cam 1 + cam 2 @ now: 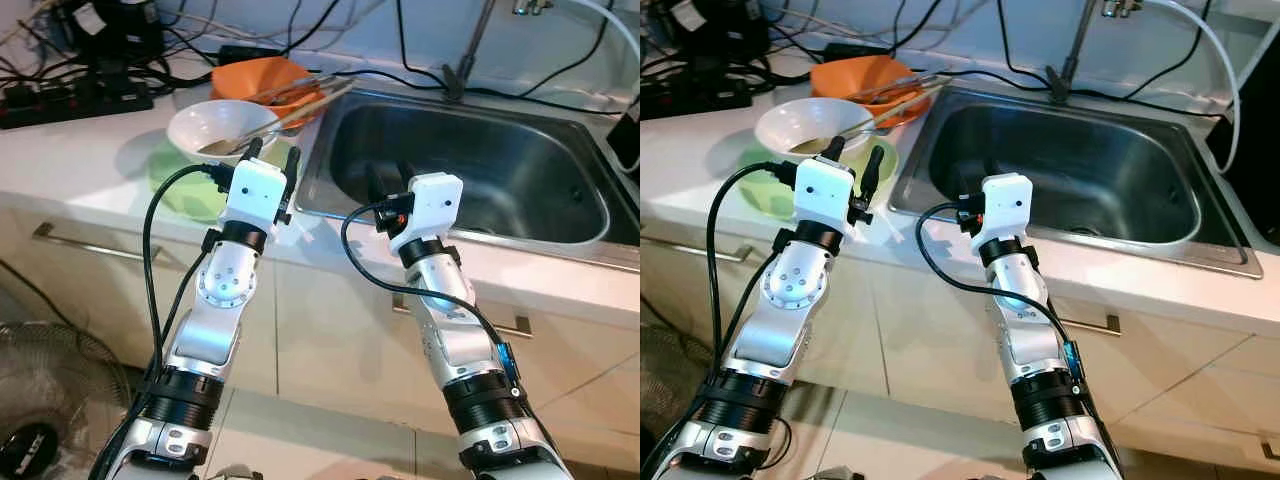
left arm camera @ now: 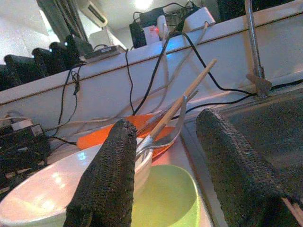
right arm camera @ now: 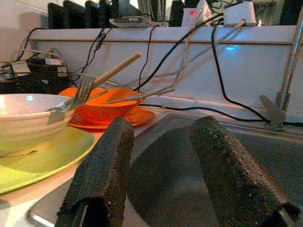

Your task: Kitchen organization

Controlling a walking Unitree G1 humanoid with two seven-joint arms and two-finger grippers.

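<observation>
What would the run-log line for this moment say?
left gripper: open, near white bowl | right gripper: open, over sink edge | holding: nothing

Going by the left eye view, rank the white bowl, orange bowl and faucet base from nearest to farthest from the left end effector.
From the left end effector:
1. White bowl, just beyond its fingers, on the green plate.
2. Orange bowl, behind the white bowl.
3. Faucet base, far across on the sink's back rim.
</observation>
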